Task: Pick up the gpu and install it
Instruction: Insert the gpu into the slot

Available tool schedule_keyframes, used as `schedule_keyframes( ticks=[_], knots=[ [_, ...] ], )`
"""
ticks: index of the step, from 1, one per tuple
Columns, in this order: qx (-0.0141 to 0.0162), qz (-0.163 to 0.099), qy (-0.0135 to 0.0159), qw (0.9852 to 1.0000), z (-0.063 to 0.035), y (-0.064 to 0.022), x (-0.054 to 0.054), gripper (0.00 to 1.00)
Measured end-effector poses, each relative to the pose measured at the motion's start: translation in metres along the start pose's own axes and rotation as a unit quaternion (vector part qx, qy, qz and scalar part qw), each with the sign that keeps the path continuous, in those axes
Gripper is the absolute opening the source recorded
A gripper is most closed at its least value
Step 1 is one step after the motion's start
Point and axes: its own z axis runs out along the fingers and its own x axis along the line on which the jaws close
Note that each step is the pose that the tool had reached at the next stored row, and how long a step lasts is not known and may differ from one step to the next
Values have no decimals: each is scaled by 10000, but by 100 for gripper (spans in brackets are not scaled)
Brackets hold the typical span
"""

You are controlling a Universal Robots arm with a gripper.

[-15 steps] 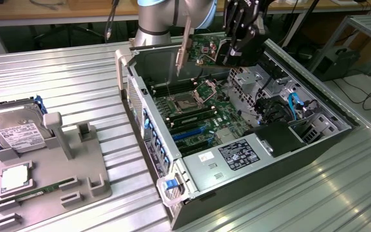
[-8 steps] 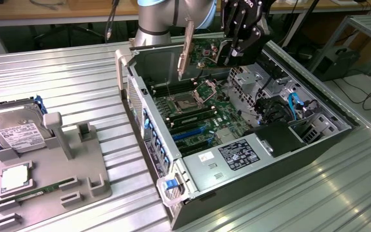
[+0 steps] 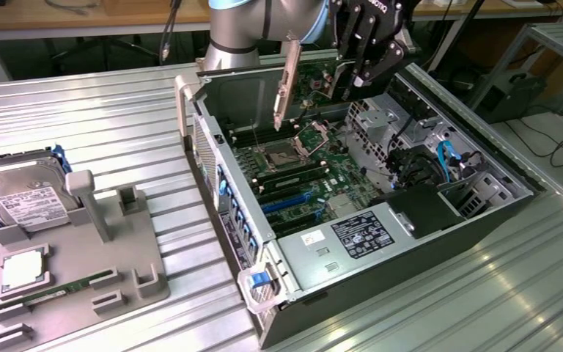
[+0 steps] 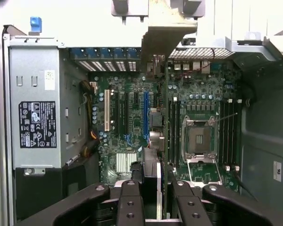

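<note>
You are looking at an open grey metal computer case (image 3: 501, 192) lying on a ribbed metal table (image 3: 115, 110), with the green flat GPU card (image 3: 306, 81) hanging edge-on above the green motherboard (image 3: 306, 172) inside it, clamped in the black gripper (image 3: 365, 73). Toward the exterior view's left, a grey plastic parts holder (image 3: 115, 249) is sitting on the table well apart from the case, carrying a silver boxy hard drive (image 3: 23, 198) behind a narrow green RAM stick (image 3: 52, 293).
</note>
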Motion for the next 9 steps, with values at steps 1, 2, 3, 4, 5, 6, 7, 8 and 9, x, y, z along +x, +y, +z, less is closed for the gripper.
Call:
schedule_keyframes(
  ticks=[1,2,3,4,5,6,7,8,9],
  knots=[
    [0,-70,2,10000,1,0,0,28],
    [-1,-117,5,9999,1,0,0,28],
    [-1,-143,5,9999,3,0,0,28],
    [0,-155,4,9999,11,0,1,28],
    [0,-161,4,9999,24,-1,1,28],
    [-1,-164,4,9999,40,-1,2,28],
    [0,-165,4,9999,58,-2,2,28],
    [3,-166,5,9999,74,-3,2,28],
    [9,-166,5,9999,90,-3,2,28]
  ],
)
